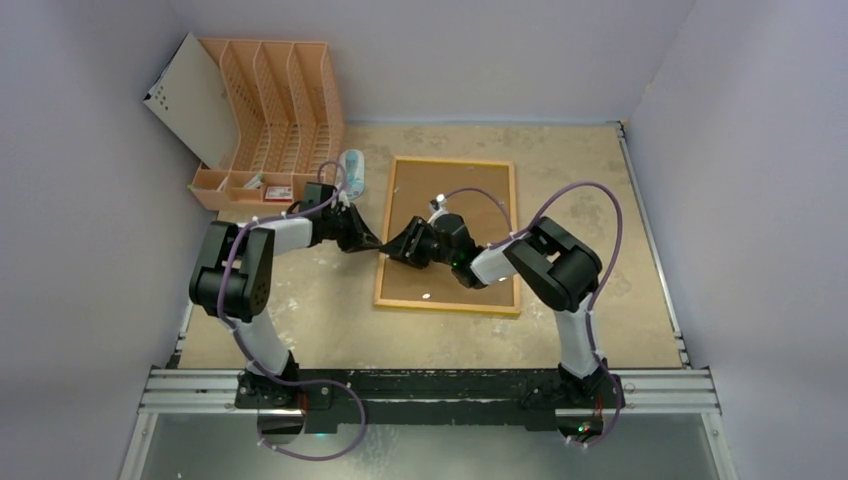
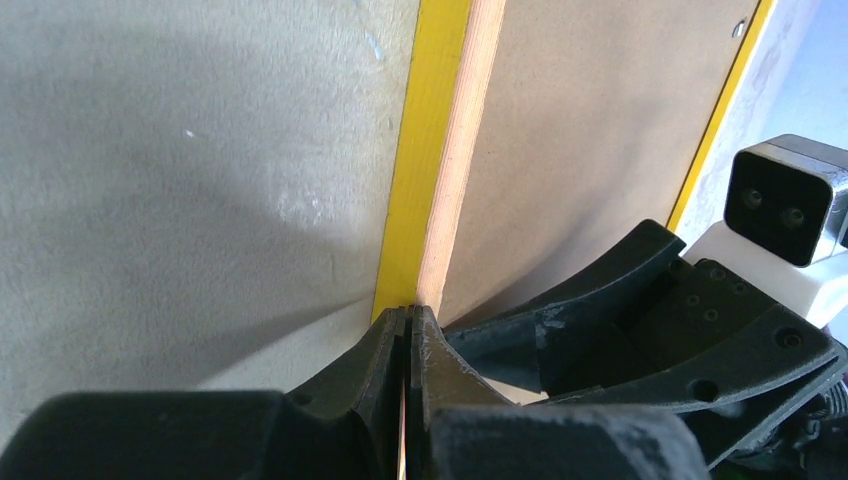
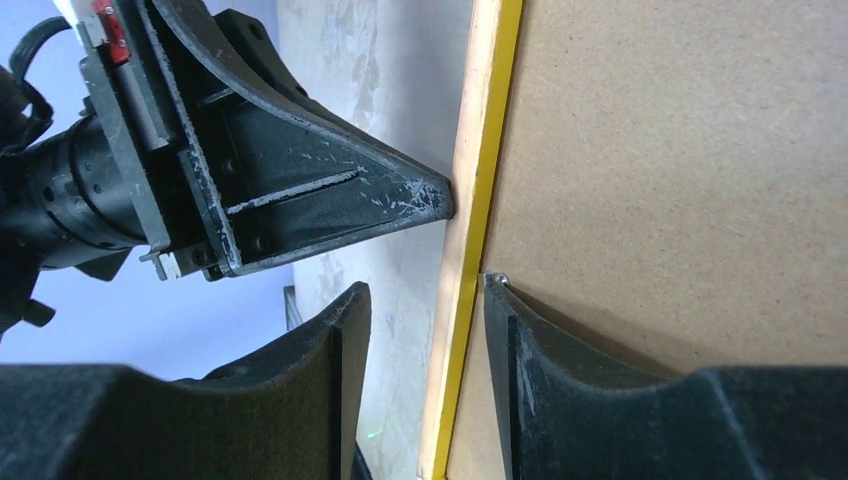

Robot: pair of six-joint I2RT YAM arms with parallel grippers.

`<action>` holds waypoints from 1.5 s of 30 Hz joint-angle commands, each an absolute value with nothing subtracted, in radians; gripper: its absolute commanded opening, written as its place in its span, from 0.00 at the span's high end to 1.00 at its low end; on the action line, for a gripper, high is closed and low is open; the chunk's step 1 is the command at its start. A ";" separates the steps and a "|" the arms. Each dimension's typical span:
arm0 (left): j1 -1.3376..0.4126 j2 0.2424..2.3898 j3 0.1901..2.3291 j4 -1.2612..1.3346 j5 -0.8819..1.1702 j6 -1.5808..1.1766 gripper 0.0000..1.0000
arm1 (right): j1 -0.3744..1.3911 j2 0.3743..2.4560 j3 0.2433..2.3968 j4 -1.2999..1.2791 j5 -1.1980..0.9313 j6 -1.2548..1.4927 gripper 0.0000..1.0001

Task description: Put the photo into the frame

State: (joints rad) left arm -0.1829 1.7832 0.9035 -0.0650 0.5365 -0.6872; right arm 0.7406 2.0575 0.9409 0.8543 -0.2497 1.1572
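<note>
Lavender walls close in on a mottled beige table [image 1: 330, 300], and that is all the room I get from the overhead camera. An orange slotted file rack [image 1: 275, 110] stands in the far left corner, with a white perforated panel [image 1: 190, 100] leaning against its left side.

Near the middle of the table the frame [image 1: 455, 160] lies flat, face down, with a brown backing board [image 1: 460, 200] filling its back. From the wrists I can see the bright yellow rim against the tabletop and the light wood edge above it.

Both my arms reach inward and meet at the frame's left long edge. The left gripper [image 2: 409, 315] has its two fingers pressed together into a single wedge, with only a hairline seam between them and nothing I can see held there. Its tip touches the outer side of the frame's edge.

The right gripper [image 3: 425, 290] comes in from the opposite side, over the backing board, with its jaws parted and straddling that same edge. One of its fingers [image 3: 320, 400] hangs outside over bare table, clear of the rim. The other, inner finger [image 3: 540, 380] sits on the board, its tip just inside the yellow strip. It grips nothing.
</note>
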 commanded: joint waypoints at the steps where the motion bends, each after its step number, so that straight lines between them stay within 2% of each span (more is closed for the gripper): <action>1: -0.197 1.791 0.846 -0.206 0.541 -0.699 1.00 | 0.736 1.941 0.873 0.970 -0.191 1.166 0.50; 5: -0.196 1.778 0.851 -0.193 0.557 -0.693 0.99 | 0.719 1.774 0.823 0.822 -0.072 1.101 0.48; 8: -0.195 1.759 0.876 -0.200 0.533 -0.665 0.86 | 0.688 1.705 0.848 0.681 0.005 1.053 0.48; 13: -0.195 1.758 0.962 -0.216 0.474 -0.597 0.64 | 0.616 1.739 1.007 0.543 0.003 0.980 0.49; 19: -0.195 1.830 1.064 -0.170 0.458 -0.559 0.57 | 0.599 1.877 1.210 0.478 -0.056 0.959 0.50; 27: -0.195 1.960 1.156 -0.122 0.465 -0.591 0.57 | 0.594 2.094 1.432 0.430 -0.097 0.971 0.54; 35: -0.195 2.023 1.167 -0.173 0.529 -0.580 0.77 | 0.590 2.231 1.552 0.405 -0.089 0.979 0.56; 39: -0.195 2.023 1.144 -0.184 0.519 -0.571 0.82 | 0.588 2.277 1.591 0.388 -0.086 0.980 0.56; 45: -0.196 2.029 1.125 -0.173 0.528 -0.585 0.84 | 0.589 2.334 1.634 0.386 -0.099 0.978 0.56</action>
